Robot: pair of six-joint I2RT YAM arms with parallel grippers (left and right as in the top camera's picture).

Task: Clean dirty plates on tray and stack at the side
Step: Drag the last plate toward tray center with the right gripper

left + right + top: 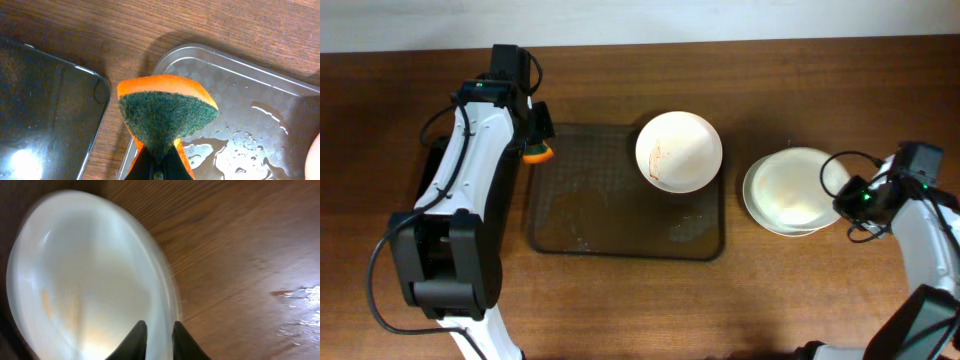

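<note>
The smoky tray (590,215) lies mid-table and shows wet in the left wrist view (240,85). One white plate (678,150) with an orange-red smear sits in its far right corner. Right of the tray, a white plate (788,185) lies on another plate (767,224) on the table. My right gripper (840,197) is opening at the upper plate's right rim, one finger on each side (159,332); the plate (85,280) looks blurred. My left gripper (539,135) is shut on an orange and green sponge (538,153), held above the tray's far left corner (167,112).
A glossy black tray (45,110) lies left of the smoky tray, partly under my left arm (432,160). Water puddles (240,150) lie in the smoky tray. Wet spots (300,292) mark the wood near the stacked plates.
</note>
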